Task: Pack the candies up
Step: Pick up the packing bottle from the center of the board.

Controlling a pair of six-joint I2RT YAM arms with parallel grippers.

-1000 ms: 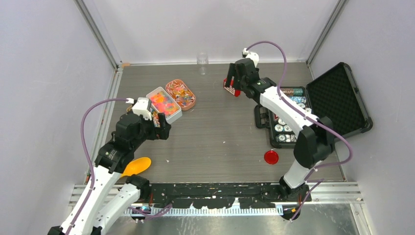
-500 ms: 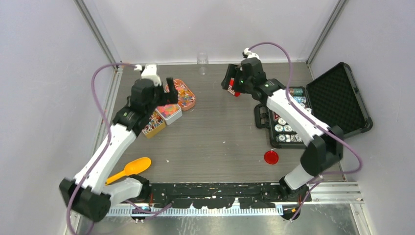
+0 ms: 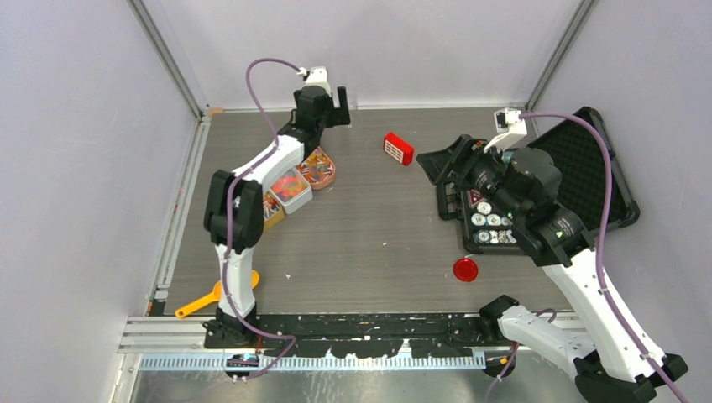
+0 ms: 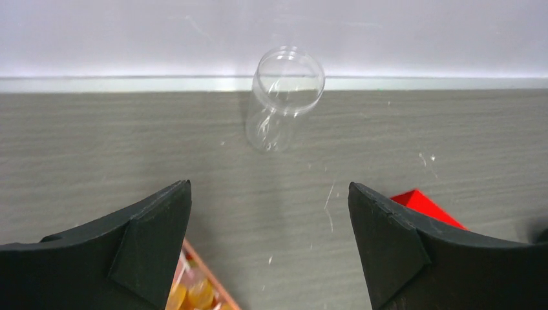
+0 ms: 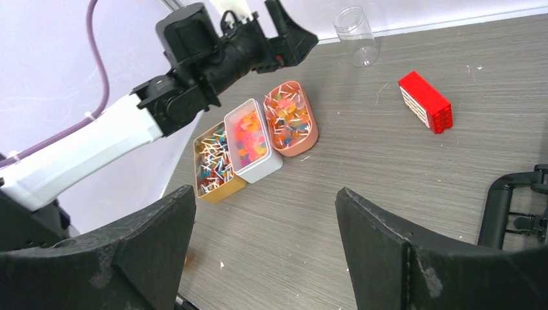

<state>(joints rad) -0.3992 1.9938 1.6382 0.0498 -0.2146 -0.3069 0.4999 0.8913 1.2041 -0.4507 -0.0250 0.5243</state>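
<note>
The candies lie in three small trays at the left: wrapped orange pieces in a salmon oval tray (image 3: 317, 168) (image 5: 291, 118), red and orange gummies in a white tray (image 3: 290, 186) (image 5: 252, 139), multicoloured wrapped pieces in a gold tray (image 3: 270, 208) (image 5: 216, 161). A clear empty jar (image 4: 284, 97) (image 5: 357, 35) stands at the back wall. My left gripper (image 3: 333, 99) (image 4: 269, 187) is open and empty, just in front of the jar. My right gripper (image 3: 438, 164) (image 5: 265, 190) is open and empty, raised at the left edge of the black case.
A small red striped box (image 3: 398, 149) (image 5: 425, 101) lies on the table at the back middle. An open black case (image 3: 579, 168) holds poker chips (image 3: 491, 222) at the right. A red lid (image 3: 465, 269) lies in front of it. A yellow scoop (image 3: 210, 298) lies at the front left.
My left arm has swung from the trays to the back wall by the jar. My right gripper has left the red box and risen.
</note>
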